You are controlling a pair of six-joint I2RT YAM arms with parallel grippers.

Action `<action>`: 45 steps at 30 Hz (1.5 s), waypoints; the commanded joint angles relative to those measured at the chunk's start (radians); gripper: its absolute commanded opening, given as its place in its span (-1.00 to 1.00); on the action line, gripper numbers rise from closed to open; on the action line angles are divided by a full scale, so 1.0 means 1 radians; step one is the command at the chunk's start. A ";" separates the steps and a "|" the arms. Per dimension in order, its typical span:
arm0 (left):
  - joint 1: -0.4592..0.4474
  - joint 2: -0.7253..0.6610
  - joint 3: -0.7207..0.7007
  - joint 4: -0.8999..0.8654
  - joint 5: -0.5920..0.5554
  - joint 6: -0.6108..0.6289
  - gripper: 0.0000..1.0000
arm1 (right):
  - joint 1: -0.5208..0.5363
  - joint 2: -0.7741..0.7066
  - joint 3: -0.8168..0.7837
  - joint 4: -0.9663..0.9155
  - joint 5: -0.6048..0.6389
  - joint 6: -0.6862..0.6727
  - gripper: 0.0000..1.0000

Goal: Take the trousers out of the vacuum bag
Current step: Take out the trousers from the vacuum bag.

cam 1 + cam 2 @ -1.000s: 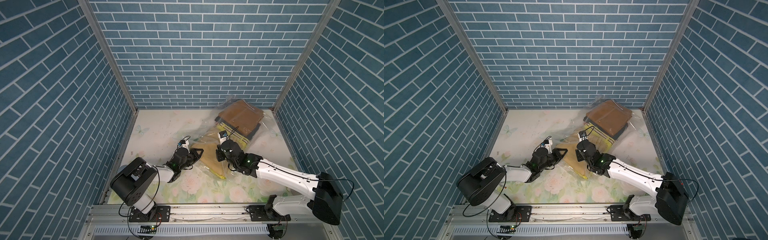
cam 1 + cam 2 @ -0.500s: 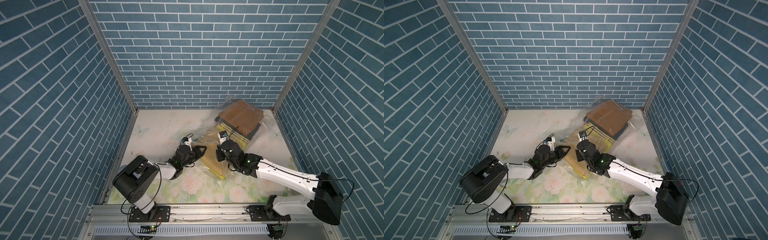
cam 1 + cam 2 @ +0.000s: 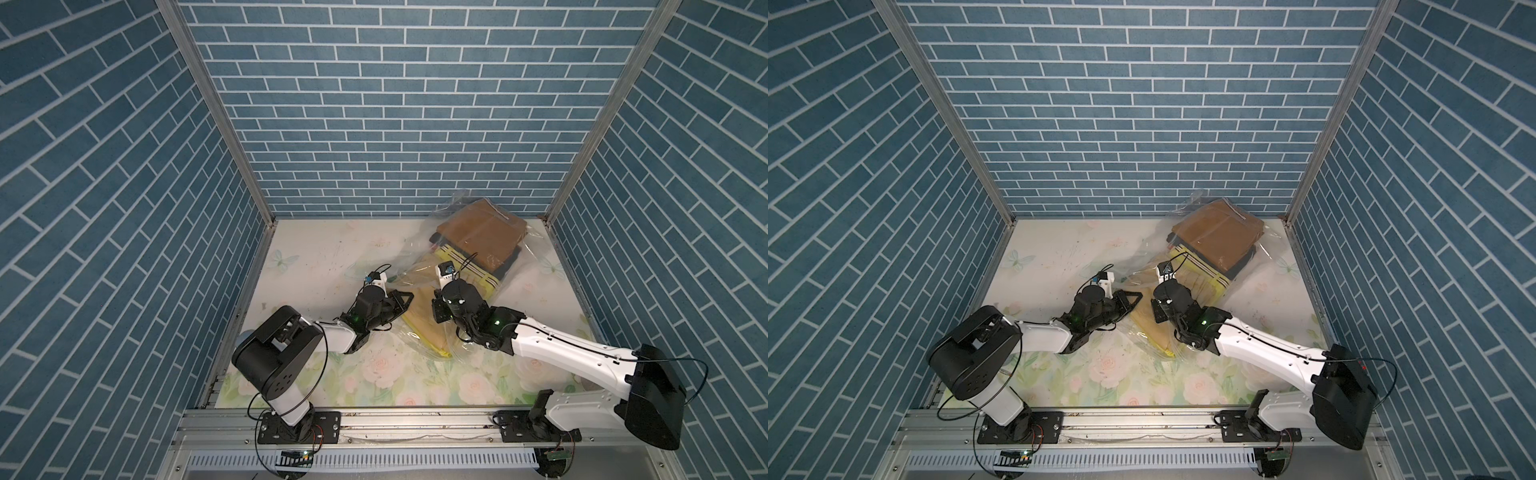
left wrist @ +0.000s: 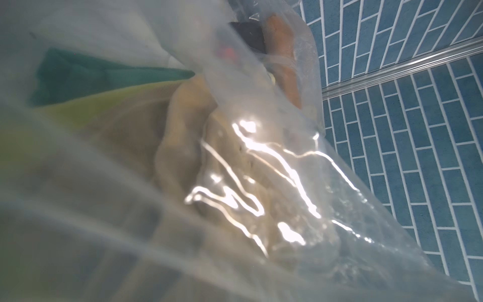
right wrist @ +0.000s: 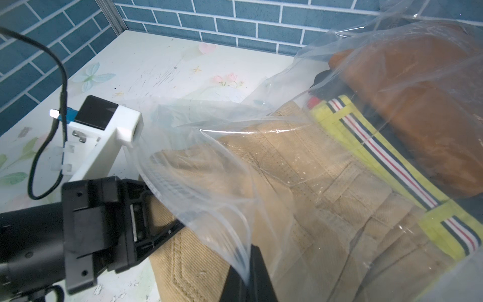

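Blurring the left wrist view, the vacuum bag (image 4: 300, 198) veils the trousers (image 4: 180, 146).

Trousers (image 3: 482, 237) in vacuum bag (image 3: 525, 259) on table (image 3: 316, 257)

Blue brick-patterned walls (image 3: 374, 104) enclose a pale floral tabletop (image 3: 324, 257) with aluminium corner posts (image 3: 216, 108).

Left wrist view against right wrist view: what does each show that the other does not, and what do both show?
Only the left wrist view shows a dark green cloth fold. Only the right wrist view shows a red, white and navy striped waistband, the black left claw and the flowered white table. Both show the see-through crinkly plastic vacuum bag, the khaki cloth trousers and the mustard-brown cloth trousers.
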 commanded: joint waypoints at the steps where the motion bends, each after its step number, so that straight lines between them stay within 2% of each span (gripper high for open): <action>1: -0.011 -0.073 -0.009 -0.015 0.024 0.035 -1.00 | -0.002 0.001 0.009 -0.011 0.043 0.015 -1.00; 15: -0.033 -0.425 -0.054 -0.376 -0.006 0.132 -1.00 | -0.002 0.018 0.005 -0.008 0.057 0.037 -1.00; 26: -0.034 -0.703 0.070 -0.725 -0.058 0.185 -1.00 | -0.002 0.024 -0.012 0.005 0.021 0.043 -1.00; 37: -0.033 -0.748 0.283 -0.894 -0.074 0.209 -1.00 | -0.002 0.008 -0.081 0.028 -0.031 0.044 -1.00; 45: -0.030 -0.702 0.460 -1.012 -0.125 0.289 -1.00 | 0.000 -0.030 -0.170 0.081 -0.108 0.045 -1.00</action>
